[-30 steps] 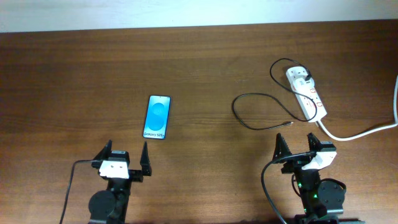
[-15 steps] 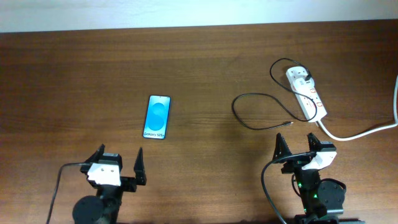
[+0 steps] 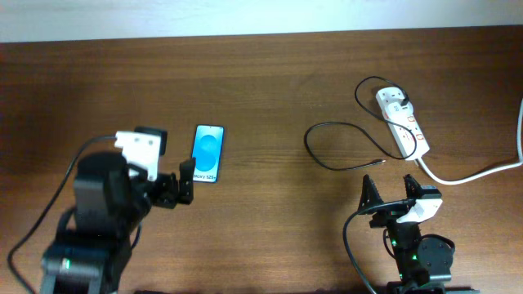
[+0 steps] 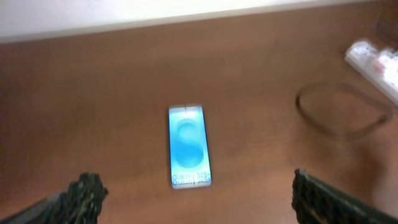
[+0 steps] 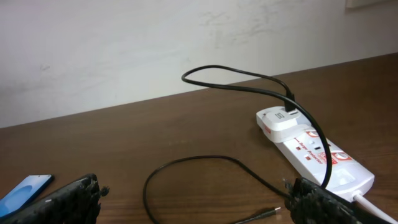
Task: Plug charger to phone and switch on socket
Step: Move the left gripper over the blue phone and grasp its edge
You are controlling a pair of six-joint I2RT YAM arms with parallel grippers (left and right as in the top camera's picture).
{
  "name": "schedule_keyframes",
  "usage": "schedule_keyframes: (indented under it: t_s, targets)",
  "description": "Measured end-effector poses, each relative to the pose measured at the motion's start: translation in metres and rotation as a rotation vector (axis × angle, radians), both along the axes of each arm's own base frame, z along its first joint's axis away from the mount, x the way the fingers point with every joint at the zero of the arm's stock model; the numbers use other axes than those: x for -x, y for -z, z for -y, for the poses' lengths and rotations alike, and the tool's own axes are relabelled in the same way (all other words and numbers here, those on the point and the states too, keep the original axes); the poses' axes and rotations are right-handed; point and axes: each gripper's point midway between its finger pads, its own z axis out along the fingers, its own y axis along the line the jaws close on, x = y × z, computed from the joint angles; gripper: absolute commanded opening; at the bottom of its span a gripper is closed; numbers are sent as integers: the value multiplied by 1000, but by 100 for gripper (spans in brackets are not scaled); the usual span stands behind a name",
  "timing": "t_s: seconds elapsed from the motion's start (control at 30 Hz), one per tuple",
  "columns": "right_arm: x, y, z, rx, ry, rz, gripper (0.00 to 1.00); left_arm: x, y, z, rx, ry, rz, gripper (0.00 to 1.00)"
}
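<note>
The phone (image 3: 207,153) lies flat left of the table's middle, screen lit blue; the left wrist view shows it (image 4: 188,146) straight ahead. My left gripper (image 3: 155,171) hangs raised just left of the phone's near end, open and empty (image 4: 199,208). The charger (image 3: 308,145) is a thin black cable looped on the wood, its loose plug tip (image 5: 273,213) pointing right. Its other end runs into a white adapter (image 5: 280,118) on the socket (image 3: 404,122). My right gripper (image 3: 388,194) stands open near the front edge, just short of the plug tip, holding nothing (image 5: 199,205).
A thick white cord (image 3: 474,173) runs from the socket's near end off to the right edge. A pale wall (image 5: 155,43) backs the table's far edge. The left arm's black cable (image 3: 33,237) trails at the front left.
My left arm has lifted from its low place at the front edge and swung forward and up toward the phone. The right arm, cable and socket have not moved.
</note>
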Motion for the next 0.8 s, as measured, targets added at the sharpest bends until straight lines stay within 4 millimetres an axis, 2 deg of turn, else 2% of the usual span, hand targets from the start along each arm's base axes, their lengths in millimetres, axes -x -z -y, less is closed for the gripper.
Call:
schedule_keyframes:
  t_s: [0.17, 0.2, 0.4, 0.47, 0.67, 0.8]
  targets:
    - [0, 0, 0, 0, 0, 0, 98, -27, 26, 9, -24, 37, -223, 99]
    - [0, 0, 0, 0, 0, 0, 98, -36, 38, 16, -24, 76, -275, 99]
    - [0, 0, 0, -1, 0, 0, 98, -54, 101, 26, -34, 125, -487, 99]
    - [0, 0, 0, 0, 0, 0, 98, -63, 132, 28, -41, 128, -572, 99]
    - [0, 0, 0, 0, 0, 0, 98, -99, 185, 29, -66, 114, -616, 99]
    - [0, 0, 0, 0, 0, 0, 98, -110, 210, 25, -89, 80, -639, 99]
